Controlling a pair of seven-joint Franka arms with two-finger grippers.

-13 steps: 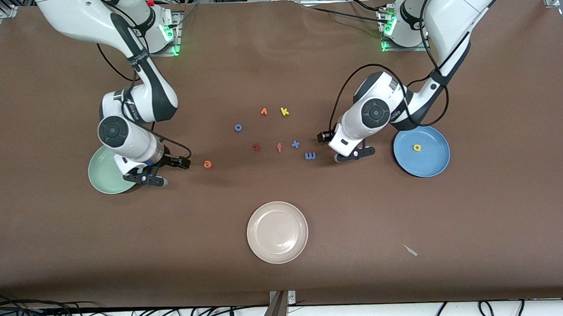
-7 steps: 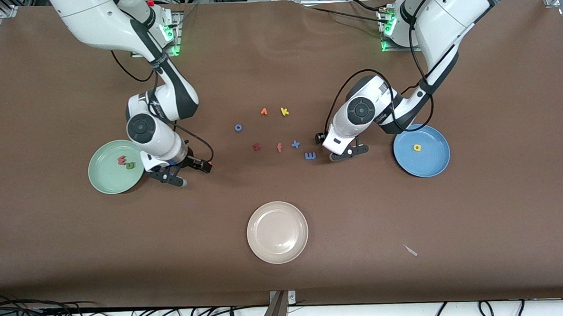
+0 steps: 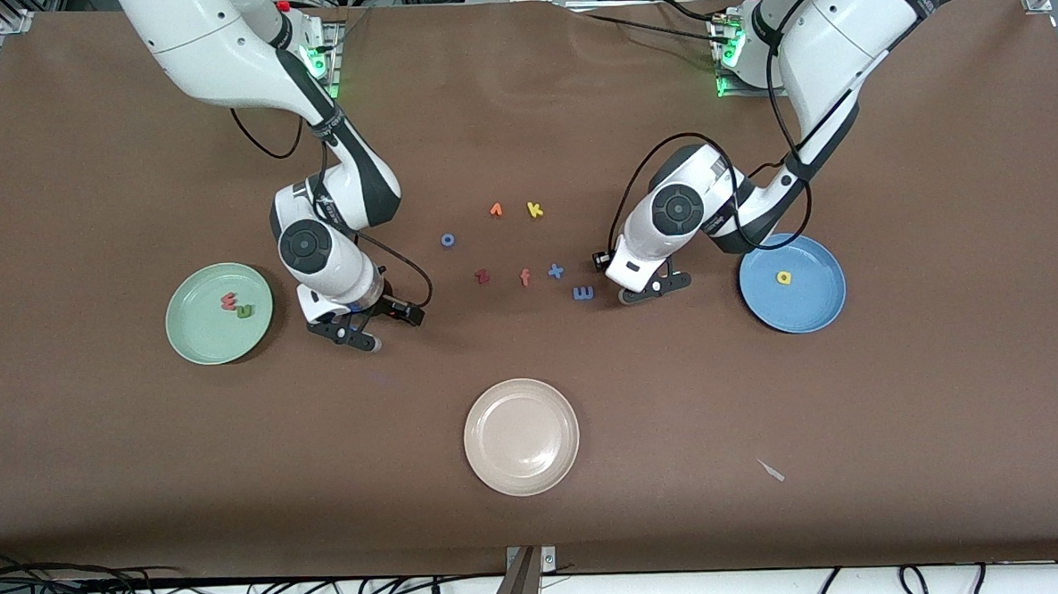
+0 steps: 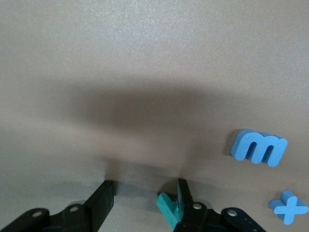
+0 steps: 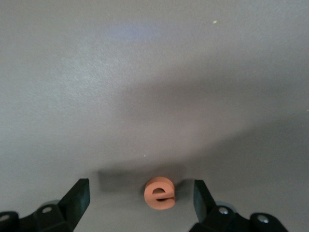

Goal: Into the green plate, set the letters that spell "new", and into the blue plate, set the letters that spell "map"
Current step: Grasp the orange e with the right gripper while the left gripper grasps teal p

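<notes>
Brown table (image 3: pixel 143 457) | right fingers (image 5: pixel 79 195) wide, straddling orange e (image 5: pixel 160 193) | left fingers (image 4: pixel 186 198) apart, teal p (image 4: pixel 169 207) against one

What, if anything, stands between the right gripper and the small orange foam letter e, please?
Nothing visible does: the orange foam letter e lies on the brown table between the right gripper's open jaws.

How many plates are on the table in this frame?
3: the green plate toward the right arm's end of the table, the blue plate toward the left arm's end, and the cream-white plate between them, nearest the front camera. None seems hidden.
</notes>
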